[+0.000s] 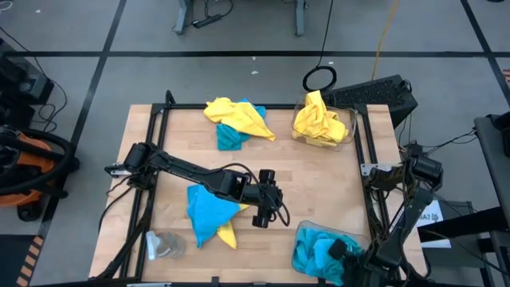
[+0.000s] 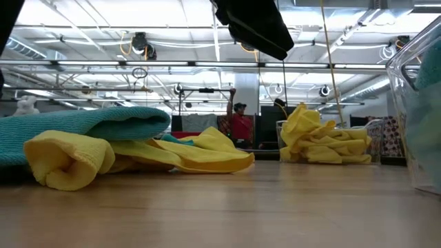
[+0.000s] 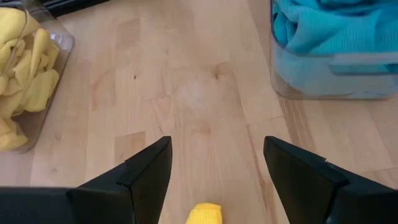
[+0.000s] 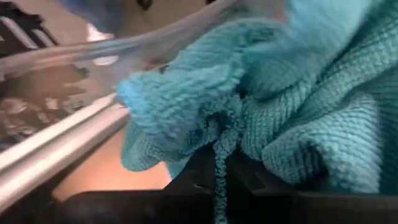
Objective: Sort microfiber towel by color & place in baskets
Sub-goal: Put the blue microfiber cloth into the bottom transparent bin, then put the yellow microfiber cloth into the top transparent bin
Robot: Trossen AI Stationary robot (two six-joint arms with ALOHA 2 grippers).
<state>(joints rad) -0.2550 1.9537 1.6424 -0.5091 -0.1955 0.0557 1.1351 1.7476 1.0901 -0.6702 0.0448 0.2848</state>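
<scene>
Pale wooden boards make up the table [image 1: 319, 187] we work on, with a grey floor around it and a workshop hall behind.

Nearest the front edge we see the basket of turquoise towels [image 1: 323, 251], a clear bin at the front right corner. Our right gripper [image 1: 341, 249] is down inside it, fingers closed; in its wrist view turquoise cloth [image 4: 298, 118] is bunched right at the fingers, and a fold seems to be pinched between them, though we cannot be certain how much is caught. Toward the front left lies a small clear round object [image 1: 163, 245].

A little farther in, at the middle of the table, our left gripper [image 1: 262, 218] hovers with its fingers [image 3: 149, 171] spread wide and nothing between them, bare wood below. Just beside it on the left lies a loose heap, a turquoise towel over a yellow one [image 1: 209, 211]; a yellow tip [image 3: 204, 214] shows right under the fingers in the wrist view, and we cannot tell whether it touches them.

Farther back, near the rear edge, a second loose heap [image 1: 236, 119] lies with yellow over turquoise. At the rear right corner stands the basket of yellow towels [image 1: 323, 121].

Beyond the table, a person [image 2: 240, 124] stands in the hall.
</scene>
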